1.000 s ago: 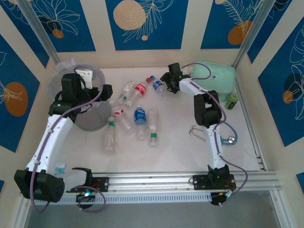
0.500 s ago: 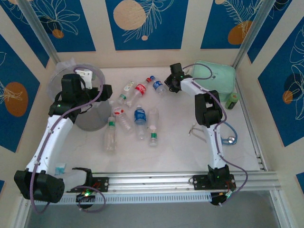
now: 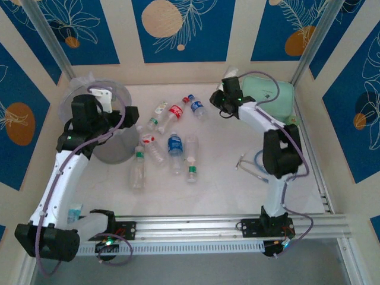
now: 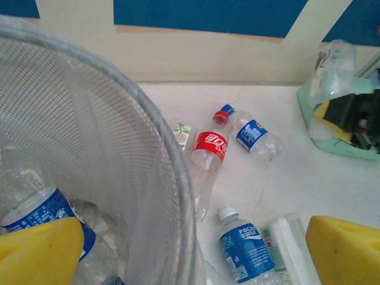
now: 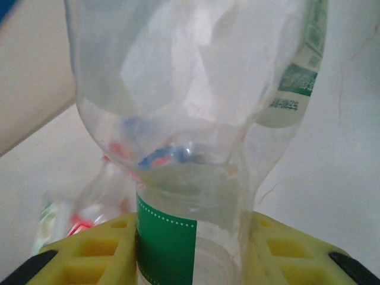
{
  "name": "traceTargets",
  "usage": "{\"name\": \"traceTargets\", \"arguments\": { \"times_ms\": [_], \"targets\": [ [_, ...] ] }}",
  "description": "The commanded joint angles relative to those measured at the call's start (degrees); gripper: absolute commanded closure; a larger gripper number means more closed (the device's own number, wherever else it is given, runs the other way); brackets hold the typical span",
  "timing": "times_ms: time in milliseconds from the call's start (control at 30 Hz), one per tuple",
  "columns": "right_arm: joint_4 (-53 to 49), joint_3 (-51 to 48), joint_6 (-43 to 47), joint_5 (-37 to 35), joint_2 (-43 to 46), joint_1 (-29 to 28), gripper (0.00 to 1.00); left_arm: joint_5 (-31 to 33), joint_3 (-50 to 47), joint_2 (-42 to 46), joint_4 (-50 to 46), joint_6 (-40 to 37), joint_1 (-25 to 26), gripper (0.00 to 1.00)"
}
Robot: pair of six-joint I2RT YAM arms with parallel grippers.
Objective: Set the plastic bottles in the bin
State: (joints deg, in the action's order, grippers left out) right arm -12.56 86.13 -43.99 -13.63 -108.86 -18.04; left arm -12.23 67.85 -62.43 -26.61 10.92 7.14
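My right gripper point(image 5: 193, 255) is shut on a clear plastic bottle point(image 5: 190, 119) with a green label, its yellow fingers point(image 5: 89, 252) pressing the bottle's sides. From above, the right gripper point(image 3: 222, 98) holds this bottle point(image 3: 229, 75) off the table at the back. My left gripper point(image 4: 190, 255) stands open above the rim of the grey mesh bin point(image 4: 172, 166), nothing held. One blue-labelled bottle point(image 4: 41, 214) lies inside the bin. Several bottles lie on the table: red-labelled point(image 3: 174, 113), blue-labelled with a blue cap point(image 3: 197, 107), blue Pocari point(image 3: 174, 145).
A mint green zip case point(image 3: 273, 98) sits at the back right, just behind the right gripper. A small green can point(image 3: 290, 126) stands by the right wall. A cable loop point(image 3: 261, 166) lies beside the right arm. Walls close the table on three sides.
The right gripper has closed on the green-labelled bottle and lifted it up and to the right, toward the case. The left arm has barely moved over the bin.
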Motion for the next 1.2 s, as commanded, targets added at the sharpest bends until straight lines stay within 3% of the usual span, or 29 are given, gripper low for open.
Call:
{"name": "traceTargets", "arguments": {
  "times_ms": [0, 100, 333, 500, 667, 767, 900, 1167],
  "targets": [
    [4.9, -7.8, 9.9, 5.4, 8.7, -0.9, 1.00, -0.6, 0.7, 3.0, 0.1, 2.5, -0.3, 0.03],
    [10.0, -18.0, 16.4, 13.5, 17.4, -1.2, 1.00, 1.1, 2.7, 5.2, -1.7, 3.5, 0.4, 0.06],
    [3.6, -27.9, 24.1, 22.8, 33.7, -2.0, 1.00, 5.3, 8.3, 7.6, -6.2, 5.0, 8.8, 0.00],
    [6.3, -35.7, 26.6, 32.7, 44.7, -4.4, 1.00, 1.1, 7.1, 5.9, -1.3, 12.5, 13.7, 0.00],
    [6.2, -39.8, 30.7, 33.1, 50.7, -10.4, 1.00, 1.8, 8.5, 2.1, 0.1, 15.6, 20.9, 0.00],
    [4.5, -39.6, 31.5, 33.1, 51.0, -12.8, 1.00, 0.2, 7.1, 0.6, 4.3, 19.0, 23.3, 0.00],
    [4.1, -40.2, 31.6, 31.9, 50.9, -15.2, 1.00, 3.1, 5.7, -1.2, 8.3, 20.2, 27.5, 0.00],
    [5.3, -42.6, 30.5, 31.5, 52.3, -17.2, 1.00, 3.7, 6.0, -6.6, 14.3, 23.2, 31.0, 0.00]
  ]
}}
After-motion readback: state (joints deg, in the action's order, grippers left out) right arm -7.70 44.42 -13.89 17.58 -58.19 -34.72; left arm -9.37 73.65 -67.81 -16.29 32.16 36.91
